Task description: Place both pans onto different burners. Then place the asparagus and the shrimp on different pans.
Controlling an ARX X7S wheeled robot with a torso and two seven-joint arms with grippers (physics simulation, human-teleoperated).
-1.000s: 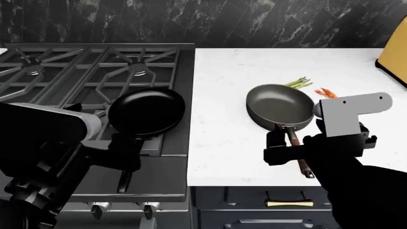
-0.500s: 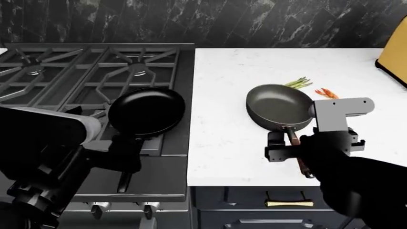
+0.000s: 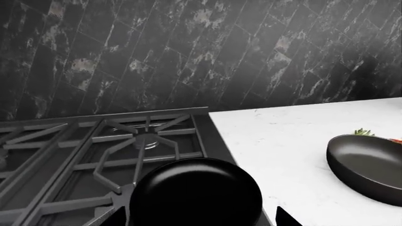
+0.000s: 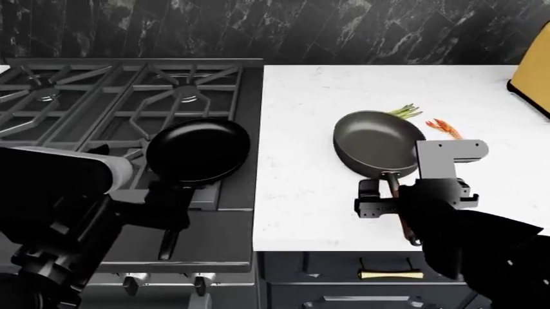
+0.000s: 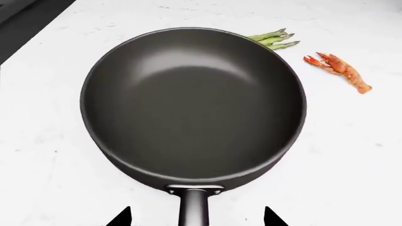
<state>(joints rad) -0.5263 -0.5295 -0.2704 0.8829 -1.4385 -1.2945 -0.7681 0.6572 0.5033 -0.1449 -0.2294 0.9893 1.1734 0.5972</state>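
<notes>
Head view, right gripper [image 4: 388,198] nearer grey pan [image 4: 375,143]

My left side shows a black skillet [image 4: 198,150] on dark grey grates [image 4: 129,96]; my right, a dark grey pan [image 5: 191,106] (reddish-brown handle) on speckled white counter [image 4: 301,193], green asparagus [image 5: 273,38], orange-red shrimp [image 5: 339,71], black veined marble wall [image 3: 188,52].

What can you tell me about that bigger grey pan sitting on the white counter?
The grey pan is round, deep-walled, matte dark grey and empty. It sits flat on the white counter, right of the stove. Its reddish-brown handle points toward the robot, and the right gripper straddles it with fingers spread, not yet closed. The asparagus lies at its far rim, partly hidden behind it; the shrimp lies apart.
</notes>
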